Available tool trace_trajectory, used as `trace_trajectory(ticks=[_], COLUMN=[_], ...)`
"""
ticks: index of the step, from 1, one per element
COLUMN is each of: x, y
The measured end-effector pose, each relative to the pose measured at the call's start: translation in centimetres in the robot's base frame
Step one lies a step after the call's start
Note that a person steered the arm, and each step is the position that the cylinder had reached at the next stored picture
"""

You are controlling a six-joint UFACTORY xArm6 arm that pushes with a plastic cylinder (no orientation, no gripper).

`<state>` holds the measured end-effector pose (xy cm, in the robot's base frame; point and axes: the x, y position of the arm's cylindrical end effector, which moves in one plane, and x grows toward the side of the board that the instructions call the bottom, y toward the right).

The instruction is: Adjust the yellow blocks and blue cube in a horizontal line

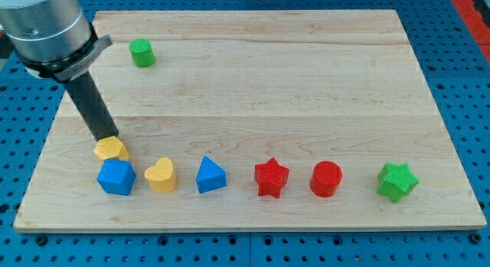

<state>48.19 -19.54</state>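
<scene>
Along the board (253, 83)'s lower edge, left to right: cube (115, 177), heart (161, 175), wedge-like block (210, 176), star (271, 178), cylinder (326, 179), second star (397, 182). Just above the cube, touching it: a flat block (112, 149), with my tip (105, 138) at its upper edge. Far up near the top left: a lone cylinder (142, 53).

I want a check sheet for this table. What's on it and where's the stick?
Surface: wooden board, on a blue perforated base.
Job's things: yellow block just above the blue cube; yellow heart to the cube's right, apart from it.
Clutter: blue triangular block, red star, red cylinder and green star along the view's bottom; green cylinder near the top left.
Grippers: none; my tip is at the yellow block's upper edge.
Cables: nothing seen.
Surroundings: a red surface beyond the base at the top right.
</scene>
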Motion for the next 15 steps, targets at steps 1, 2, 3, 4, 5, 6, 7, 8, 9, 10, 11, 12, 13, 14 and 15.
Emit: trace_trajectory(ticks=[1,2,3,4,5,6,7,8,9,10,11,12,13,14,15], x=[-0.2,-0.2,-0.1,1.5,2.2,2.2,1.1,-1.2,0.9,3.2,3.6,3.6,4.3,8.9,9.8], y=[-0.2,4.1,7.8,6.7,3.0,1.2,1.3,0.8,-1.6,-2.5,-2.1,-7.9,-10.9,-9.9,-8.3])
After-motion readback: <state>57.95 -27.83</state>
